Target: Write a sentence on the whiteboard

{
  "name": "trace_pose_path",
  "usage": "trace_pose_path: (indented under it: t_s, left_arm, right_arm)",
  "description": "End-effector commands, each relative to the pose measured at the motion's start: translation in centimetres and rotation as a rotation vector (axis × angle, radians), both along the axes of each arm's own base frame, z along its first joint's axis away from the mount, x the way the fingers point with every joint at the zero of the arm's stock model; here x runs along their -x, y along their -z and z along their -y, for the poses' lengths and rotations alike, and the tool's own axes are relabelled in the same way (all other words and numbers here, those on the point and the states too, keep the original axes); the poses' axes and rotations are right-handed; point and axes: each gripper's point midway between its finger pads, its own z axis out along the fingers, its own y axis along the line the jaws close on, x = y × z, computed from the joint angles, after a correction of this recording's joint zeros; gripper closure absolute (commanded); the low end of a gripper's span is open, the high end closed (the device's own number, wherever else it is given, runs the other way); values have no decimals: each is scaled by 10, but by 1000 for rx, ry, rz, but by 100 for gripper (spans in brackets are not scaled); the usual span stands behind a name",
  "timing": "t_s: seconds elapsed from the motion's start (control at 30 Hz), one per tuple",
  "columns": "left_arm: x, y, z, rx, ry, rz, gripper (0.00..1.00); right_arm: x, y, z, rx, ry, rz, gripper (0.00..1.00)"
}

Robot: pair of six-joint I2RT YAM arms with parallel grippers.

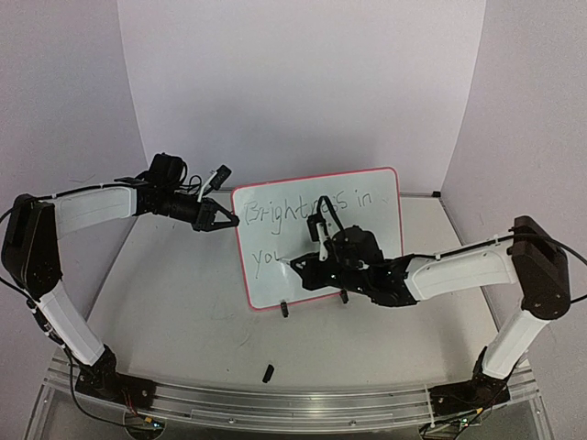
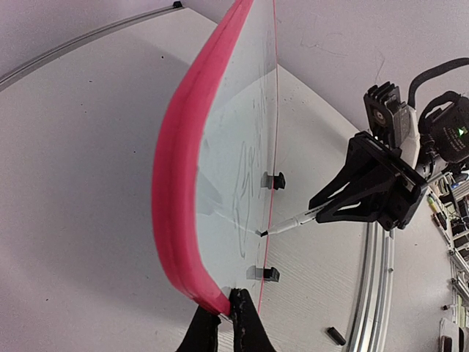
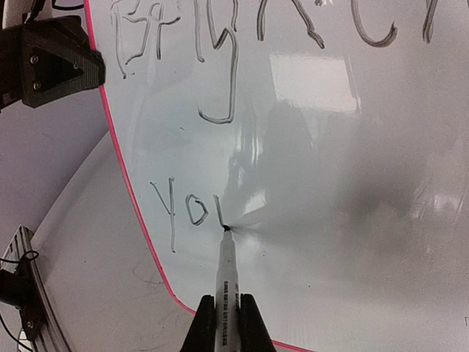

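- Right tool (image 3: 227, 315) is clamped on the marker (image 3: 226, 268), its tip ahead touching the whiteboard (image 1: 367, 197) where the sentence (image 1: 275, 214) starts its second line.
- Left tool (image 2: 226, 312) is closed on the board's red edge, likely bracing it upright on the surface (image 1: 183, 302) against pen pressure.

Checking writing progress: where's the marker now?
Right wrist view: the marker sits in the right gripper, tip touching the whiteboard lower left, beside the letters "yo".

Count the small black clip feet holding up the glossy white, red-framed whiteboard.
2. One black clip foot sits near the whiteboard's bottom left corner; the other is mid-edge, beside the right arm. The arm may hide more.
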Motion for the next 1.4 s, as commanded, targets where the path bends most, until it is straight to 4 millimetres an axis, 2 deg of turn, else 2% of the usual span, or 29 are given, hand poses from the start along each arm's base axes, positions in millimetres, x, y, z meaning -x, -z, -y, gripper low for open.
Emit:
trace_pose_path:
  t_s: [0.0, 0.2, 0.5, 0.67, 1.0, 1.37]
  left_arm:
    - [1, 11, 2, -90, 30, 106, 100]
    - [1, 11, 2, -91, 30, 106, 100]
    - [1, 12, 3, -91, 31, 105, 100]
    - [1, 12, 2, -91, 30, 104, 100]
    - [1, 12, 3, -92, 30, 102, 100]
    - [1, 13, 3, -90, 31, 100, 100]
  right_arm:
    - [-17, -27, 11, 11, 84, 67, 100]
    - [-20, -40, 13, 3, 95, 98, 100]
    - [-21, -46, 12, -14, 99, 109, 100]
    - [-19, -37, 11, -13, 92, 86, 100]
    - [-9, -7, 14, -2, 80, 5, 100]
    - [-8, -6, 20, -2, 98, 1, 100]
